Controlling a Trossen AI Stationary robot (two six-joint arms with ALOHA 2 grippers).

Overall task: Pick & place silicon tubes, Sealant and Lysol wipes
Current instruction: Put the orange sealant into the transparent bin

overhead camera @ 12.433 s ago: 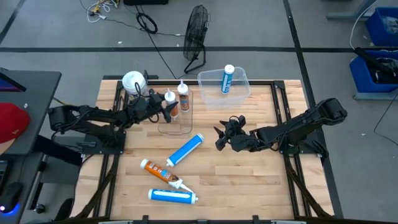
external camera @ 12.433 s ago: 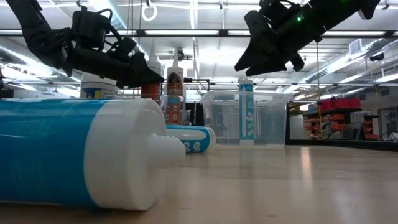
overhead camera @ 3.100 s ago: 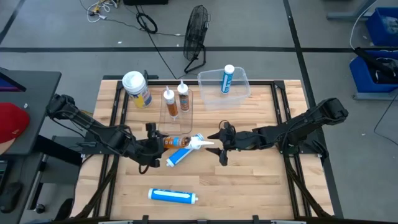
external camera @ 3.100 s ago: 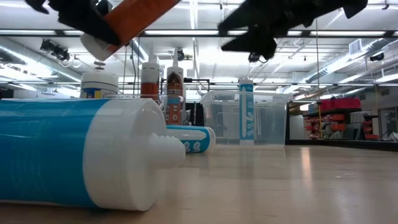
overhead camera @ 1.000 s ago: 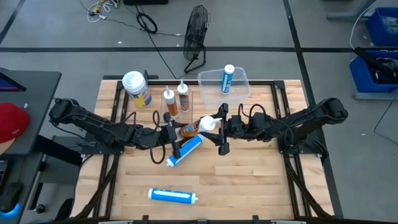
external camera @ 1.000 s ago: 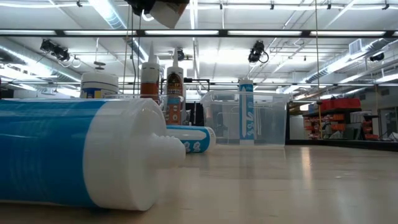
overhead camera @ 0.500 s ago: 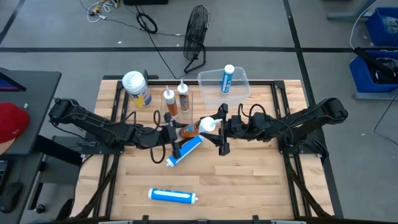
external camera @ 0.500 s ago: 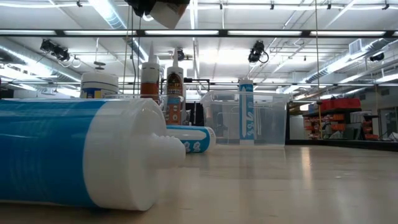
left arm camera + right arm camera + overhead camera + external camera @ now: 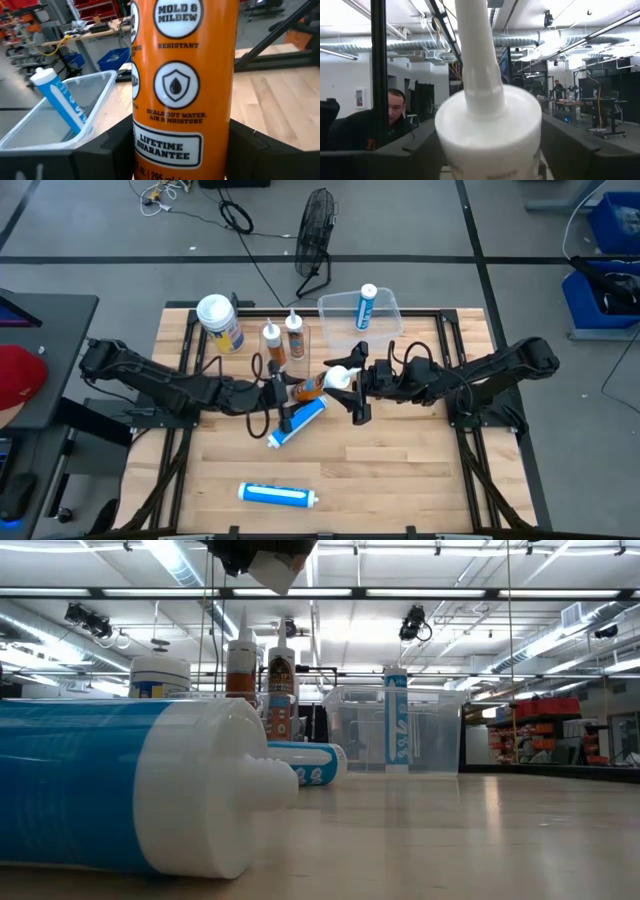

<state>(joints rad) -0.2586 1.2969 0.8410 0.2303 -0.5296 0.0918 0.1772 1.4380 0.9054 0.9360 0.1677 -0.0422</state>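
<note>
Overhead: table (image 9: 400,470) with both arms meeting near its middle
Held tube: orange sealant tube (image 9: 312,387) lifted off the table, tilted steeply between the two grippers, white nozzle end toward the right arm
Left gripper (image 9: 281,390): reaching in from the left edge, fingers clamped on the orange body; the left wrist view shows the label (image 9: 182,75) filling the space between the dark fingers
Right gripper (image 9: 352,385): reaching in from the right edge, its fingers flank the white cap (image 9: 487,130) and nozzle; whether they press it I cannot tell
Lysol wipes (image 9: 219,320): upright near the back left corner, well apart from both grippers
Standing tubes: two orange tubes (image 9: 283,340) upright in a clear holder at the back edge, just behind the held tube
Clear bin (image 9: 385,323): at the back edge, one blue tube (image 9: 366,305) leaning inside
Under the handover: blue tube (image 9: 298,421) lying aslant on the table
Front edge: another blue tube (image 9: 277,495) lying flat; it looms large in the low view (image 9: 130,785)
Beyond the table: a person (image 9: 385,122) seated in the room
</note>
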